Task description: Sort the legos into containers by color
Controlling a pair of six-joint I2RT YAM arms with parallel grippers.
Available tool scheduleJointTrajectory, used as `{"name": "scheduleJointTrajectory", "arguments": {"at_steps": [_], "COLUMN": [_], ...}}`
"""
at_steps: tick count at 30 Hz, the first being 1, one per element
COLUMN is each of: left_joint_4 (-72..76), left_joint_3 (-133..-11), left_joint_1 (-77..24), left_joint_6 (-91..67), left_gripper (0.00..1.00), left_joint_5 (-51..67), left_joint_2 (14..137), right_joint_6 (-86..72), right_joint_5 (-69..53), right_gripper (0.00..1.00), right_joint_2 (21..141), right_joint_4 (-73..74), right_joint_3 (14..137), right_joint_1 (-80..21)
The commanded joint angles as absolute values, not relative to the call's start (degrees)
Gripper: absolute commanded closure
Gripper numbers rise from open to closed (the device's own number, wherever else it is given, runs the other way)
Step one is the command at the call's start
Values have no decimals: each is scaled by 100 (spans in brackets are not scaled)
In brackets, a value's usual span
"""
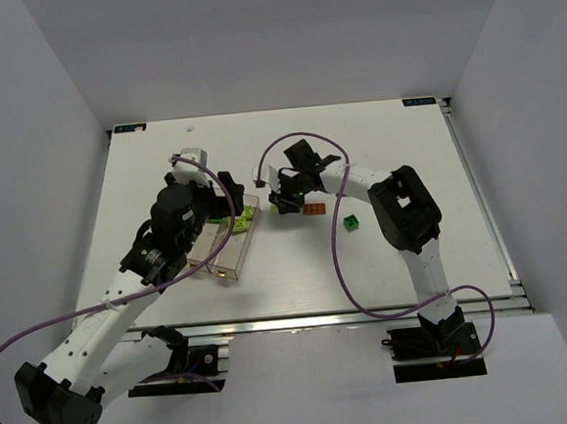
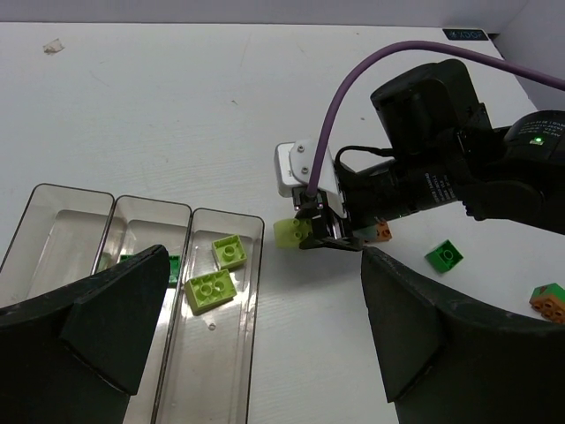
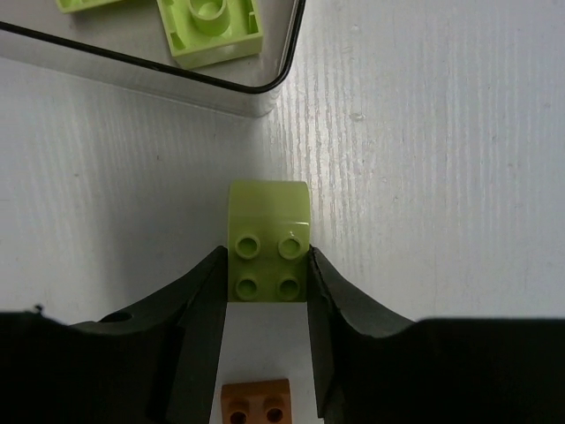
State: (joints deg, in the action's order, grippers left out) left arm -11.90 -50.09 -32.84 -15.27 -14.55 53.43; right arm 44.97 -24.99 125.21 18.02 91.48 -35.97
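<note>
The left pincer (image 2: 263, 256) gapes wide while the right pincer (image 3: 265, 265) seemingly clamps a lime brick (image 3: 267, 231).

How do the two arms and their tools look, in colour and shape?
The left arm and the right arm have white links and black joints. A purple cable loops along each. The left tool and the right tool have black, tapered fingers.

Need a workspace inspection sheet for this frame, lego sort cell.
Surface: white table.
Job's things: three joined clear bins; two lime bricks in the end bin, green piece in the middle one; loose dark green brick, orange brick, orange-and-green pair.
Clutter: small scrap near the far edge.
Grippers: left gripper open above the bins; right gripper closed on a rounded lime brick beside them.
Cables: purple cables loop off both arms.
Surroundings: white enclosure walls.
</note>
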Motion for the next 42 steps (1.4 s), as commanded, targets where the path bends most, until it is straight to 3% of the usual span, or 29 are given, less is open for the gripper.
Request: {"name": "scheduleJointTrajectory", "arguments": {"at_steps": [1, 5, 16, 38, 42], "left_joint_4": [-1099, -1090, -1055, -984, -993], "left_joint_3": [-4966, -4957, -4948, -4896, -4896], "left_joint_1": [-3296, -3296, -3296, -3296, -3296], "left_joint_6": [-1477, -1468, -1459, -1433, -1433], "left_gripper": [2, 2, 2, 2, 2], "left_joint_5": [-1433, -1441, -1433, -1494, -1512], "left_joint_2": [5177, 5142, 5124, 4948, 4948], "right_joint_6": [4447, 4333, 3973, 2479, 2365], "right_joint_5": [-2768, -2795, -3120, -3393, -3305], "right_gripper": [85, 100, 100, 100, 89], "right_joint_2": [12235, 11910, 10810, 12287, 12524], "right_joint_4": [2144, 2171, 1741, 1362, 1388], "right_joint_3": [9229, 9132, 8754, 10230, 10459], "right_joint_1": [-3542, -3542, -3673, -4227, -4280]}}
